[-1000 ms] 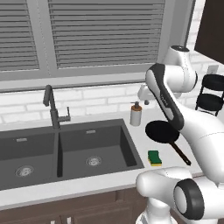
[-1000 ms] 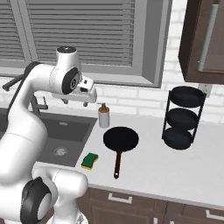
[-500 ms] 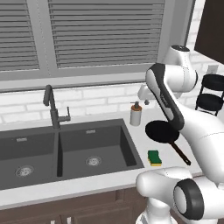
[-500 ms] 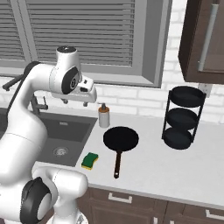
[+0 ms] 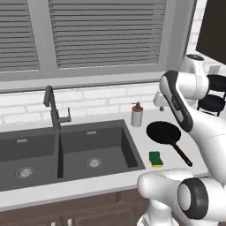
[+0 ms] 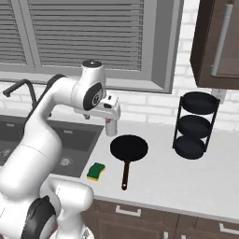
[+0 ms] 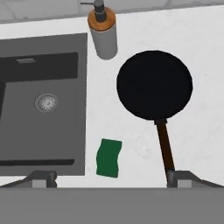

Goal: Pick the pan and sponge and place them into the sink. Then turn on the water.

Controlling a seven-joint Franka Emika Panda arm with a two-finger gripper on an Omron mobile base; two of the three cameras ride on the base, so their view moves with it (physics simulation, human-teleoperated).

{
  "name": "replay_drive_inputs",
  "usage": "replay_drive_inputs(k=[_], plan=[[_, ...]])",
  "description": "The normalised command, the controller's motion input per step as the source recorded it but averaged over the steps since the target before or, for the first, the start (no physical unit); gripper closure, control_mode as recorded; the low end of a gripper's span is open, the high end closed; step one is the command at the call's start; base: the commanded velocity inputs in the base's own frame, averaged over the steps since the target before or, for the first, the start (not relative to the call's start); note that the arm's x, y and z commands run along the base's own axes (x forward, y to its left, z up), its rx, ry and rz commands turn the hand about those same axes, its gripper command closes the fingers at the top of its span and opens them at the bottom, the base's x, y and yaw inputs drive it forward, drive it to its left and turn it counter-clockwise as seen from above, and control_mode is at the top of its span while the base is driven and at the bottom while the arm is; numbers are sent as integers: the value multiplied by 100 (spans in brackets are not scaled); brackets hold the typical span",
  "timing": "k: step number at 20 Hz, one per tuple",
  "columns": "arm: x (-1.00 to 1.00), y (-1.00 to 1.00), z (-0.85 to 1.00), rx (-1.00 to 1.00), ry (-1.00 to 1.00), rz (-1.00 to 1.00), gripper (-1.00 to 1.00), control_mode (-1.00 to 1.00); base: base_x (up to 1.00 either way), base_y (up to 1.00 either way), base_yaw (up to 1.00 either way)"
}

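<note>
Gripper (image 7: 109,177) hangs high over the counter (image 7: 201,65), jaws spread wide and empty. Below it the pan (image 7: 154,85) lies flat — sponge (image 7: 109,158) beside the sink (image 7: 39,127), both outside the basin.

We see an arm (image 6: 42,140) made of smooth, glossy white shells, rounded and thick like swollen tubes. Dark grey bands mark the joints between its segments, and a dark strip runs along the bent link near the top. Round white caps with a dark grey ring close off the big joints low in both base views. A dark disc tops the highest joint. The hand is a small white block, and the tool (image 7: 112,177) ends in two small dark grey finger tips.
</note>
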Motion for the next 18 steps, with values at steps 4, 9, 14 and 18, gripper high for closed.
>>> replay_drive_inputs(k=[4, 9, 14, 18], plan=[[-7, -76, -55, 0, 7, -4, -100, -100, 0, 0, 0], [-3, -46, -65, 0, 5, -4, -100, -100, 0, 0, 0], [0, -26, -60, 0, 1, -2, -100, -100, 0, 0, 0], [0, -15, -41, 0, 1, 0, -100, -100, 0, 0, 0]])
